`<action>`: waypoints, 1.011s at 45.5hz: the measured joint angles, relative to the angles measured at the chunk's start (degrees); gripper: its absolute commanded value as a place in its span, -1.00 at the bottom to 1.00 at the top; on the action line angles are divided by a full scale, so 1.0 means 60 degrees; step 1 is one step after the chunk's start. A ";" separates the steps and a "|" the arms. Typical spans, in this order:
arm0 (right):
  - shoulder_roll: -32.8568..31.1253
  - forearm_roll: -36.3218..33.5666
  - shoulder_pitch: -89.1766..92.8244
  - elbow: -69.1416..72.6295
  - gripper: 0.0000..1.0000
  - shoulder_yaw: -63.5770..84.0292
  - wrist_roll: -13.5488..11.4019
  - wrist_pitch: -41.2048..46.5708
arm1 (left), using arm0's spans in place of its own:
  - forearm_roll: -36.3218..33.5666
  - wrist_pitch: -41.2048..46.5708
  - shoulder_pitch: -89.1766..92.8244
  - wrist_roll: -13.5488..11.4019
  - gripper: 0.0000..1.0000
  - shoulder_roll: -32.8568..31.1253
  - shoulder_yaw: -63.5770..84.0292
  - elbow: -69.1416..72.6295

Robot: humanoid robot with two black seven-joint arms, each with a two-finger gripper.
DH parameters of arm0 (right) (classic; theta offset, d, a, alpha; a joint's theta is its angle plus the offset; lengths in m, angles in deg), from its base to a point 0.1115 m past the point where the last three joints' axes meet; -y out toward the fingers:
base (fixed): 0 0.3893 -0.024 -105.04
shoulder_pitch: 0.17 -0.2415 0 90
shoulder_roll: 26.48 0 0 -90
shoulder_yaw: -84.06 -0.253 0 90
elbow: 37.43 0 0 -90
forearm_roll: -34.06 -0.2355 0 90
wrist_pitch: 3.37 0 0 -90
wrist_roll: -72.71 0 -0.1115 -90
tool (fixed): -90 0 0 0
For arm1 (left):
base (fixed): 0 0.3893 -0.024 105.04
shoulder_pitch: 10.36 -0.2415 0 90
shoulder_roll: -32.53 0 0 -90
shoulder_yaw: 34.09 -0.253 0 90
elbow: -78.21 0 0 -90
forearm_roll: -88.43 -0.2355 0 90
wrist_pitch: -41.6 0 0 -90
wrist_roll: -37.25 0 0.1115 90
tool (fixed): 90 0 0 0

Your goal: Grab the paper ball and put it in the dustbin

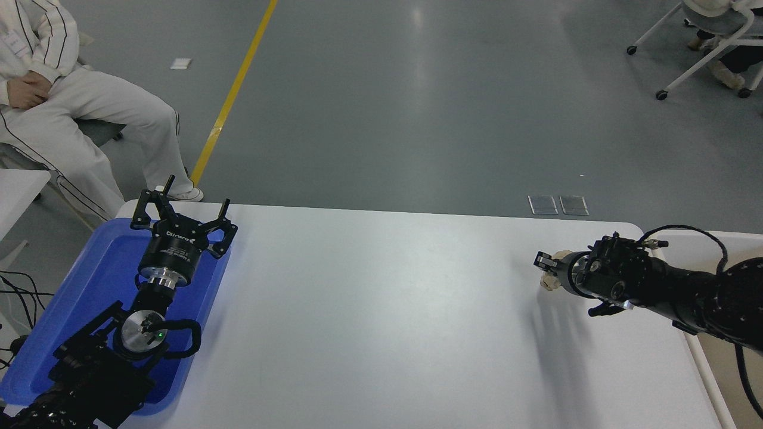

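At the far left we saw a person (71,113) seated beyond the table, in pale striped clothing, hands folded in the lap. Below them lay a shallow blue tray (42,333), glossy plastic with rounded corners, on the left end of the table (369,322), whose top was smooth, matte and white with rounded far corners. Over the tray we found the left arm parked, its gripper (182,205) pointing away from us with slim black fingers spread wide and nothing between them; its wrist was a black cylinder with a bright metal ring.

The middle of the table was plain white. Beyond it we noted a grey polished floor with a yellow line (235,89).

Toward the right end, the right gripper (547,269) reached leftward, its fingers closed narrowly around the ball (551,280), a wrinkly tan wad of which only small parts showed past the black fingers. We could not tell whether the ball touched the table; it sat near the table's right edge. At the far right the bin (712,369) stood just beside the table, with a white rounded rim and beige inner wall, partly hidden by the arm. Wheeled chairs (697,53) stood at the far right.
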 measured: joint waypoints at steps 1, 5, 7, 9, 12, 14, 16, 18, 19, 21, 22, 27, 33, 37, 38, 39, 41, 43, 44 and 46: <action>-0.0073 0.0011 -0.0100 0.0148 -1.00 0.0047 0.0000 0.0005 | 0.0002 0.0000 0.0000 0.0000 1.00 0.0000 0.0000 0.0000; -0.0377 0.0047 -0.0658 0.0949 -1.00 0.0361 -0.0005 0.0035 | 0.0003 0.0000 0.0000 0.0000 1.00 0.0000 0.0000 0.0000; -0.0517 0.0062 -0.1016 0.1438 -1.00 0.0558 -0.0003 0.0046 | 0.0000 0.0000 0.0000 0.0000 1.00 0.0000 0.0000 0.0000; -0.0656 0.0070 -0.1370 0.1926 -1.00 0.0768 -0.0003 0.0054 | 0.0001 -0.0001 0.0000 0.0000 1.00 0.0000 0.0000 0.0000; -0.0815 0.0071 -0.1842 0.2535 -1.00 0.1040 -0.0007 0.0070 | 0.0003 -0.0002 0.0000 0.0000 1.00 0.0000 0.0000 0.0000; -0.0915 0.0069 -0.2230 0.3022 -1.00 0.1285 -0.0008 0.0089 | 0.0001 -0.0003 0.0000 0.0000 1.00 0.0000 0.0000 0.0000; -0.1000 0.0059 -0.2666 0.3549 -1.00 0.1559 -0.0006 0.0125 | 0.0002 -0.0003 0.0000 0.0000 1.00 0.0000 0.0000 -0.0001; -0.1061 0.0055 -0.3006 0.3942 -1.00 0.1764 -0.0008 0.0169 | 0.0003 -0.0004 0.0000 0.0000 1.00 0.0000 0.0000 -0.0001; -0.1095 0.0052 -0.3199 0.4161 -1.00 0.1875 -0.0010 0.0200 | 0.0004 -0.0004 0.0000 0.0000 1.00 0.0000 0.0000 -0.0001; -0.1183 0.0060 -0.3632 0.4611 -1.00 0.2084 -0.0006 0.0299 | 0.0004 -0.0004 0.0001 0.0000 1.00 0.0000 0.0000 -0.0001; -0.1259 0.0061 -0.3895 0.4878 -1.00 0.2189 -0.0005 0.0398 | 0.0003 -0.0004 0.0000 0.0000 1.00 0.0000 0.0000 -0.0001; -0.1570 0.0085 -0.4897 0.5721 -1.00 0.2526 -0.0005 0.0982 | 0.0004 -0.0004 0.0000 0.0000 1.00 0.0000 0.0000 -0.0001; -0.1817 0.0082 -0.6181 0.6421 -1.00 0.2928 0.0000 0.2213 | 0.0002 -0.0004 -0.0001 0.0000 1.00 -0.0001 0.0000 0.0000; -0.1916 0.0049 -0.6959 0.6695 -1.00 0.3122 0.0000 0.3094 | 0.0004 -0.0003 -0.0001 -0.0001 1.00 0.0000 0.0000 0.0000; -0.1944 0.0036 -0.7213 0.6767 -1.00 0.3175 0.0004 0.3395 | 0.0003 -0.0003 0.0000 0.0000 1.00 0.0000 0.0000 0.0000; -0.1960 0.0034 -0.7376 0.6806 -1.00 0.3210 0.0001 0.3566 | 0.0003 -0.0003 -0.0001 0.0000 1.00 0.0000 0.0000 0.0000; -0.1996 0.0020 -0.7762 0.6887 -1.00 0.3306 0.0003 0.4011 | 0.0004 -0.0003 0.0000 0.0000 1.00 0.0000 0.0000 0.0000; -0.2024 0.0010 -0.8061 0.6946 -1.00 0.3379 0.0001 0.4329 | 0.0003 -0.0003 0.0000 0.0000 1.00 0.0000 0.0000 0.0000; -0.2038 0.0004 -0.8226 0.6973 -1.00 0.3421 0.0000 0.4508 | 0.0003 -0.0003 -0.0001 0.0000 1.00 0.0000 0.0000 0.0001; -0.2065 -0.0015 -0.8598 0.7030 -1.00 0.3508 0.0001 0.4895 | 0.0003 -0.0002 0.0000 0.0000 1.00 0.0000 0.0000 0.0000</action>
